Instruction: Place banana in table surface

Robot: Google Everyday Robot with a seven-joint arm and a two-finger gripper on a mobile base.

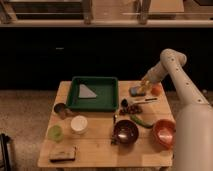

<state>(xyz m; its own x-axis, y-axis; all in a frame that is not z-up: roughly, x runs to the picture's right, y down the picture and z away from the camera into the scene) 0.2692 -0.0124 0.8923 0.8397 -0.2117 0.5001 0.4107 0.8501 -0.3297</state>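
Note:
My gripper [145,85] hangs at the back right of the light tan table surface [95,145], just above it. It is shut on the small pale-yellow banana [146,88], whose lower end is close over the tabletop. The banana sits between a blue-grey sponge [135,91] on its left and a round orange fruit [156,90] on its right. My white arm [175,75] reaches in from the right edge.
A dark green tray [94,103] with a grey wedge stands at the back middle. A dark green long vegetable [141,120], a dark bowl [125,131], an orange bowl [163,132], a white cup [78,124], a green cup [55,132] and a metal can [61,110] are spread over the table.

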